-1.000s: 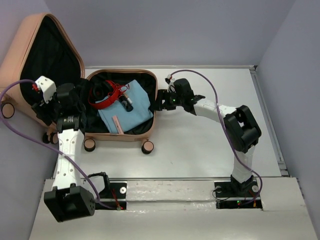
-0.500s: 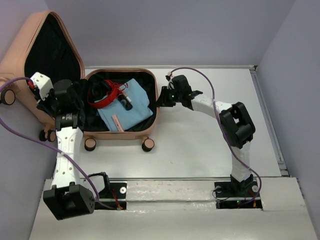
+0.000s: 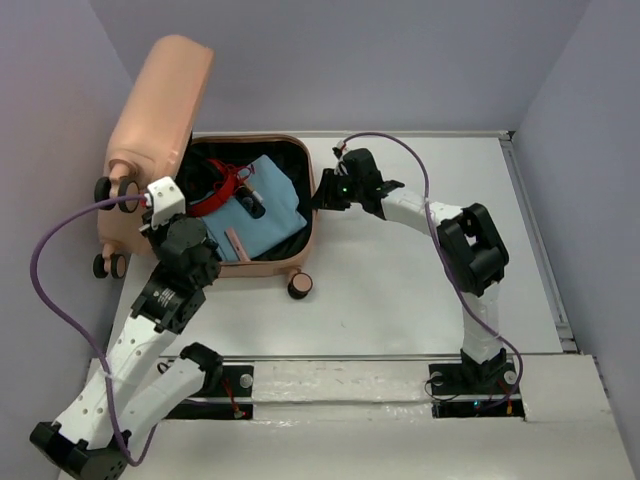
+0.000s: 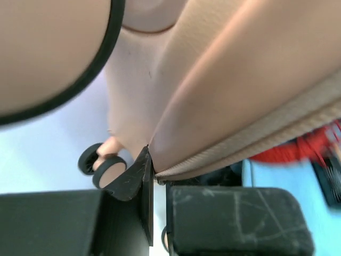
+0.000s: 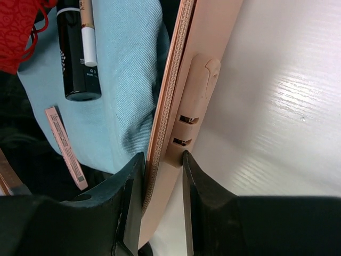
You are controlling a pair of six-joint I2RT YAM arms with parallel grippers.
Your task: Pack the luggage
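Note:
The peach-pink luggage lies open on the table, with its lid (image 3: 160,110) swung up and standing over the left side of the base (image 3: 308,225). My left gripper (image 3: 158,222) is shut on the lid's zip edge (image 4: 240,154), its jaws almost together (image 4: 154,170). My right gripper (image 3: 318,197) is shut on the base's right wall (image 5: 184,69), one finger inside and one outside (image 5: 162,160). Inside lie a light blue cloth (image 3: 268,215), a red strapped item (image 3: 215,195), a black tube (image 5: 80,58) and a thin pink stick (image 5: 64,146).
The luggage's caster wheels (image 3: 108,188) stick out at the left, and another wheel (image 3: 298,287) sits at the base's near corner. White table (image 3: 420,270) stretches right to a raised rim (image 3: 535,240). Purple walls close in on the left, back and right.
The lid has swung up from leaning open at the left to standing over the base, carried by my left gripper. The right gripper closed on the base's right wall and stays there.

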